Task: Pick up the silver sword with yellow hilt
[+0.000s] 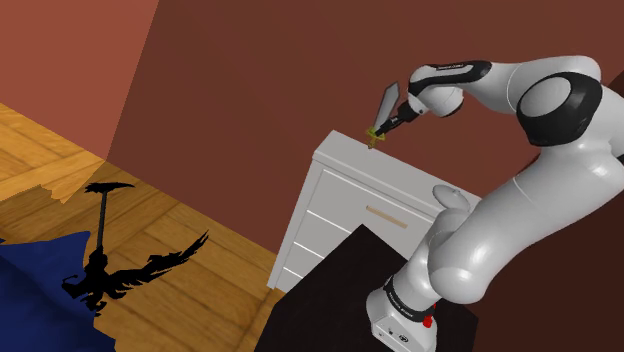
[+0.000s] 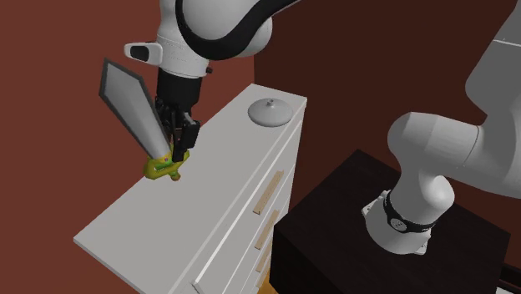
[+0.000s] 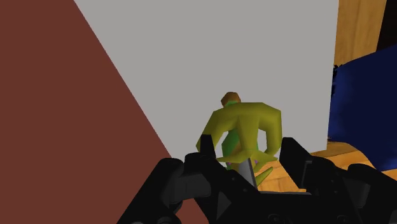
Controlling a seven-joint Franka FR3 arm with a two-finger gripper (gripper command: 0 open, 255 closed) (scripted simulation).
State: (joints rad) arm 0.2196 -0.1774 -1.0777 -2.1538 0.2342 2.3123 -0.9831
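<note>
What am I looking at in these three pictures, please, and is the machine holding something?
It is a simulated white robot arm standing on a dark box. One picture looks over its shoulder, one looks from beside a white chest of drawers, and one comes from a camera on the hand itself. Its black gripper is shut on a sword with a grey blade and yellow-green hilt, the blade tilted upward over the chest's top. A small grey domed thing rests farther along that top.
</note>
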